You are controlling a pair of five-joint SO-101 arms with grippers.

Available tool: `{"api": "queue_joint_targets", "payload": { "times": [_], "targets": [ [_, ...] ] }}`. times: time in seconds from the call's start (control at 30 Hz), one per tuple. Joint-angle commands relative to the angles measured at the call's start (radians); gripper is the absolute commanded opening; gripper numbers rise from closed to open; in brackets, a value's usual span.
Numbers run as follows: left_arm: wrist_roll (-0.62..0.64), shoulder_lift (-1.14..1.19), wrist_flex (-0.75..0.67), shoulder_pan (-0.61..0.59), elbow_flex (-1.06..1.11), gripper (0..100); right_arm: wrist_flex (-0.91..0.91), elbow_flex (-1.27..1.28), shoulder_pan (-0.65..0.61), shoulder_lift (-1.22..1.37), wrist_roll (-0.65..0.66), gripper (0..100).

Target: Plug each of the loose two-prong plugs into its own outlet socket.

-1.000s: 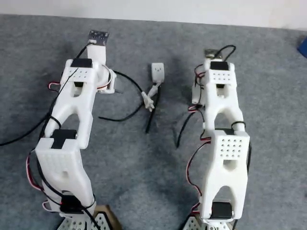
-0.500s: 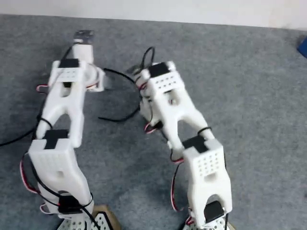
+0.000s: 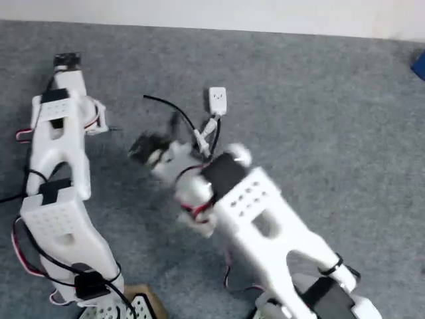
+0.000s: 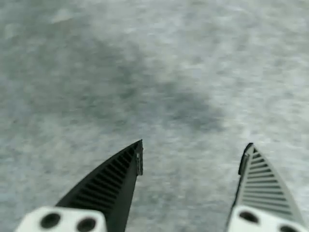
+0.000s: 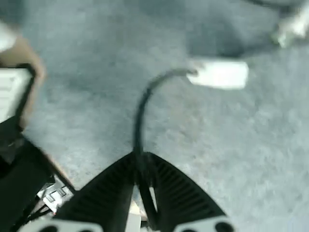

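Socket (image 3: 217, 100): small white block, flat on grey carpet (image 3: 319, 100), approx 12 o'clock of table centre, face up w/ dark slots. Plug (image 3: 202, 137): white, loose, just beside socket at its 7 o'clock, not in it; prongs too small to make out. Black cable (image 3: 169, 107) arcs in toward plug from approx 10 o'clock. R gripper (image 5: 140, 158): black fingers pinched narrow on a black cord (image 5: 140, 111), which runs out between them and bends to a white block (image 5: 219, 73) at its end. Can't tell if that block is plug or socket, nor if cord & cable are the same one. Second white bit (image 5: 295, 25) beyond block, cut off by frame edge, hard to make out. In high view, R arm (image 3: 265, 219) slants from 5 o'clock toward centre, claw end blurred at approx 8 o'clock of plug, covering part of carpet there. L gripper (image 4: 193, 152): wide apart, one black finger, one white, carpet seen between. L arm (image 3: 56, 166) along 9 o'clock side, tip at approx 10 o'clock corner, well apart from socket & plug. Brown board (image 3: 149, 299) at L arm base, cut off at 6 o'clock edge.
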Motion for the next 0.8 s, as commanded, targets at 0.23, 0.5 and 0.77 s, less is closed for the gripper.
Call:
{"api": "queue_joint_targets", "payload": {
  "times": [0.23,0.5,0.77],
  "targets": [
    [-0.055,-0.002,-0.015,-0.061,-0.022,32,0.019,-0.381,-0.122,0.035,-0.097,0.8],
    [-0.098,-0.002,-0.015,-0.114,-0.022,32,0.019,-0.731,-0.165,0.213,-0.201,0.7],
    [-0.255,-0.015,0.100,-0.085,-0.047,33,0.016,-0.504,0.059,0.237,-0.199,0.9]
  ]
}}
